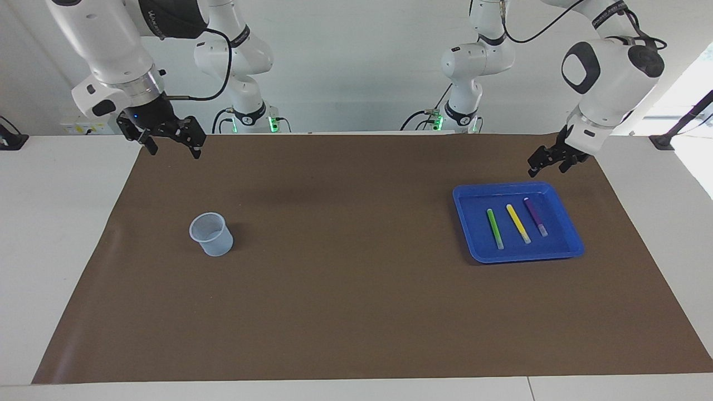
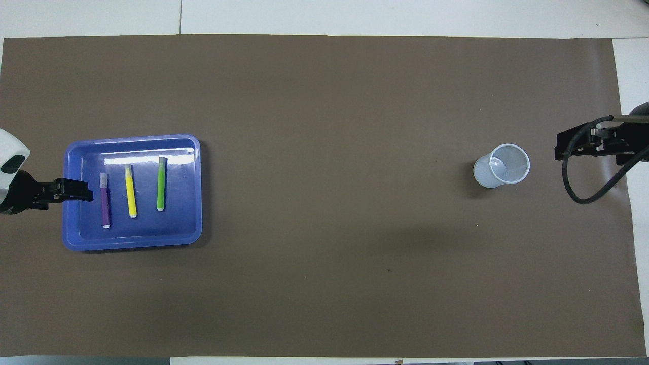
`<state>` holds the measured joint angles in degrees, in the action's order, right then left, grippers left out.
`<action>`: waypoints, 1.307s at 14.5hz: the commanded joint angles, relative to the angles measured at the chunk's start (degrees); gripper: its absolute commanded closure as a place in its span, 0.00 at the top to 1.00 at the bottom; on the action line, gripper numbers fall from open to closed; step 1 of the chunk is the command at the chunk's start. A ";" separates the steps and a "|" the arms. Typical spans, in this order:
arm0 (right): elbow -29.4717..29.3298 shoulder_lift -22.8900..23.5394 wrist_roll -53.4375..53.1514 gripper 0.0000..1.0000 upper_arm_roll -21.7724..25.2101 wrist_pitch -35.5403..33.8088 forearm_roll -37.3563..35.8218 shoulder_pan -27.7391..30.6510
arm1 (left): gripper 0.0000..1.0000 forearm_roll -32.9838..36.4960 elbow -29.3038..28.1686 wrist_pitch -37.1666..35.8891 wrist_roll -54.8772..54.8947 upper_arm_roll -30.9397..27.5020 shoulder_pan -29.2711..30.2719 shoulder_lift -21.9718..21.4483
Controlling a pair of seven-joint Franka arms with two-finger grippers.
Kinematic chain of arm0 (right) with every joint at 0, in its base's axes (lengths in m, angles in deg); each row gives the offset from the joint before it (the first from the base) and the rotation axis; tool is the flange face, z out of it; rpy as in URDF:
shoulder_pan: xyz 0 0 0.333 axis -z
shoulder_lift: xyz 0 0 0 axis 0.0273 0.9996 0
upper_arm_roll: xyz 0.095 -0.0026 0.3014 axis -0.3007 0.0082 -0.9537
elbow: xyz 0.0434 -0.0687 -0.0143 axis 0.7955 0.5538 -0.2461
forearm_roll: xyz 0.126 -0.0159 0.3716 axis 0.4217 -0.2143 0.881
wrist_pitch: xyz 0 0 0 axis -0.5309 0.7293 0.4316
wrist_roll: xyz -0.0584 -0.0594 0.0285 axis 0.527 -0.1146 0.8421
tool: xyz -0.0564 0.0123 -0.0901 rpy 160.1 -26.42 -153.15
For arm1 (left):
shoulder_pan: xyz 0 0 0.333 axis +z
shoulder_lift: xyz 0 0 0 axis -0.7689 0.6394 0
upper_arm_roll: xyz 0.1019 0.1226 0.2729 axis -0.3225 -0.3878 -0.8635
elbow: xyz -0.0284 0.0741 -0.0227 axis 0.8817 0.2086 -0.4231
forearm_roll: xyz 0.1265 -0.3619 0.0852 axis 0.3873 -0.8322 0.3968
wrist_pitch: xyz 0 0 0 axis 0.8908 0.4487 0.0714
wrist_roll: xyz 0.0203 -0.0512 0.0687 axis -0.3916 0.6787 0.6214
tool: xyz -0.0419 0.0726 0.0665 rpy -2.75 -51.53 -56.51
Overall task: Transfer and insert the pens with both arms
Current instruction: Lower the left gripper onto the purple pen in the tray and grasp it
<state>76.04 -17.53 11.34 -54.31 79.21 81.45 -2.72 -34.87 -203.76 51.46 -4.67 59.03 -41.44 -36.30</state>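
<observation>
Pens first: from the facing view I see the green pen (image 1: 494, 228), the yellow pen (image 1: 518, 223) and the purple pen (image 1: 535, 216) lying side by side, apart from one another, in the blue tray (image 1: 569, 243) toward the left arm's end of the table. None is lifted, so I judge we are at the first step, the approach to a pick. The left gripper (image 1: 548, 161) hangs just above the tray's rim on the robots' side, holding nothing; its jaws stand wide open. The right gripper (image 1: 172, 146) waits over the mat (image 1: 356, 312) at its own end with its fingers spread and nothing in them. The clear cup (image 1: 211, 234) stands upright and looks empty.

In the overhead view the left gripper (image 2: 76, 189) overlaps the tray (image 2: 132, 242) edge beside the purple pen (image 2: 105, 201), with the yellow pen (image 2: 130, 191) and green pen (image 2: 161, 183) next along. The right gripper (image 2: 583, 144) sits near the cup (image 2: 502, 166), whose inside shows bare. Next, I think, the left claw must drop squarely across one thin barrel, likely the purple.
</observation>
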 commanded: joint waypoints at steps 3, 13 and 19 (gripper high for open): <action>1.02 -0.95 -0.43 1.00 -0.39 -0.20 0.86 0.71 | 0.93 -0.38 -1.04 10.99 4.56 0.18 3.49 9.77; 1.02 -0.95 -0.43 1.00 -0.39 -0.28 0.86 0.71 | 0.70 -0.29 -2.98 19.81 4.56 0.09 3.14 15.85; 1.02 -0.95 -0.43 1.00 -0.39 -0.20 0.86 0.71 | 0.57 -0.21 -3.15 19.98 4.56 0.09 2.70 16.73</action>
<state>76.04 -17.53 11.34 -54.31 79.21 81.45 -2.72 -34.87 -205.85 69.80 -0.86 59.45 -38.14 -19.99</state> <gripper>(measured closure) 0.000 0.396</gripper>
